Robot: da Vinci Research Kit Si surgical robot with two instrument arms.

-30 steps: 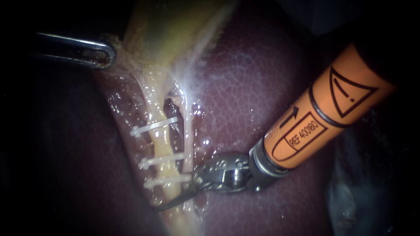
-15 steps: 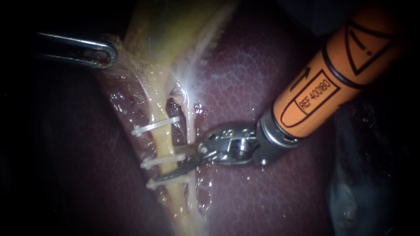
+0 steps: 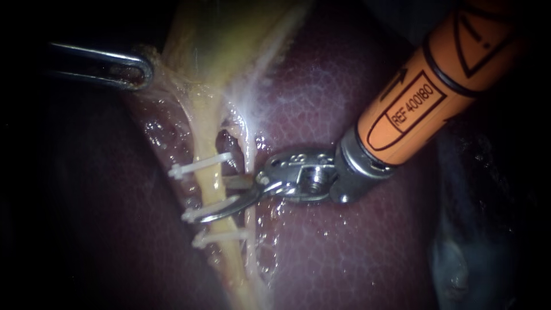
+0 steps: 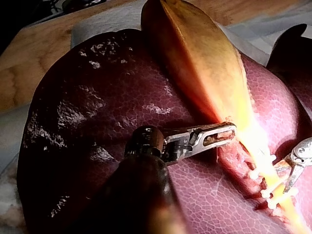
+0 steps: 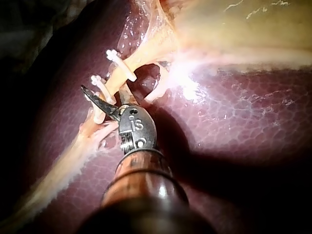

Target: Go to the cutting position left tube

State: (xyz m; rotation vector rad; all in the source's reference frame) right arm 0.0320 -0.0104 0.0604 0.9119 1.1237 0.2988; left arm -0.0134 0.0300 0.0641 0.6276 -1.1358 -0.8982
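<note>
The right instrument (image 3: 213, 199) has its jaws apart, one on each side of the left tube (image 3: 208, 182), at the middle white clip (image 3: 188, 216). The left tube is the yellow one that runs down from the gallbladder (image 3: 229, 40) over the dark red liver (image 3: 344, 103). The left instrument (image 3: 135, 72) has its jaws clamped on the edge of the gallbladder.
</note>
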